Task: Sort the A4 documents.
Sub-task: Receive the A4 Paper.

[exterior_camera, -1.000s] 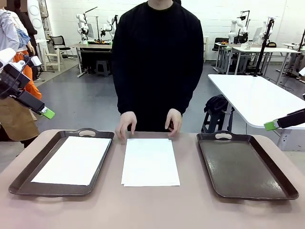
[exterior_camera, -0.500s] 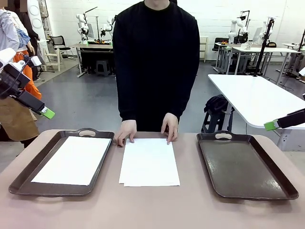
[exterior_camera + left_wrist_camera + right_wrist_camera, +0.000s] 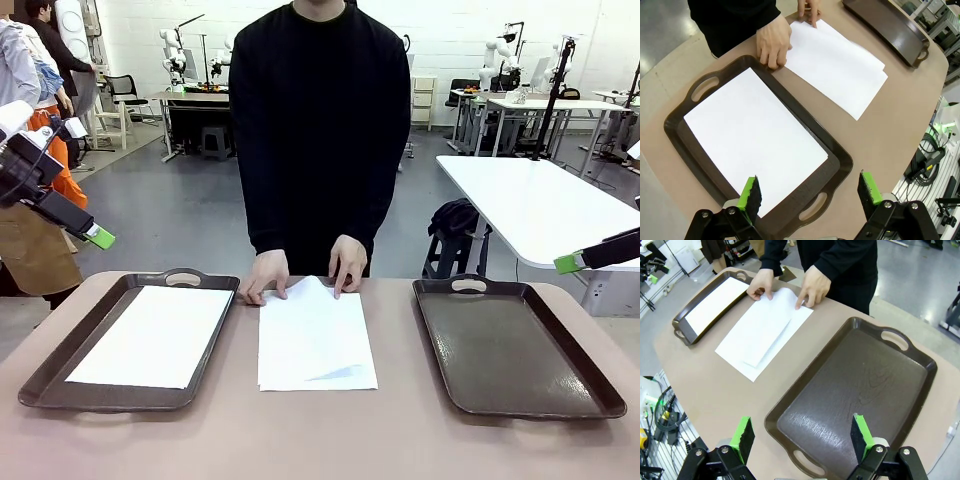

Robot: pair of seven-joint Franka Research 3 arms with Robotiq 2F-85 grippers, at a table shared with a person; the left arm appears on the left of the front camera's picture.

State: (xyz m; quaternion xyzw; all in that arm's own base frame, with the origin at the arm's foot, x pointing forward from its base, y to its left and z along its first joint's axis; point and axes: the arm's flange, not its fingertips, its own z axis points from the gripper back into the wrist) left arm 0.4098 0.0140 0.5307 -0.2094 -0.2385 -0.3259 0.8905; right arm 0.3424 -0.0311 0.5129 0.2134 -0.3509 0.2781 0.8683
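Your left gripper point(image 3: 810, 190) hangs wide open with nothing held, its green pads point(image 3: 751, 192) spread well apart over the near end of the left tray point(image 3: 837, 160). In the front view that dark brown tray sits at 9 o'clock on the table point(image 3: 320, 440). One white A4 sheet point(image 3: 155, 335) lies flat inside it, roughly square with the rim.

Your right gripper point(image 3: 801, 435) is open just as wide and holds nothing. It hovers above the near handle of the right tray point(image 3: 865, 385), which sits at 3 o'clock with its glossy brown floor showing.

Dead centre between the two trays, the pile of A4 documents point(image 3: 315, 340) lies directly on the table, touching neither tray. Its top sheet is skewed over the one beneath. From your right wrist you can see it turned at an angle, and in the front view a faint shadow shows near the pile's 5 o'clock corner.

At 12 o'clock a person in a black top stands at the far edge, both hands on the pile's far end. One hand point(image 3: 266, 275) has its fingers down at the corner toward the left tray. The other hand point(image 3: 346, 262) presses its fingertips on the top sheet, near the far corner toward the right tray.

In the front view, both grippers sit high off the table, out at 9 and 3 o'clock.
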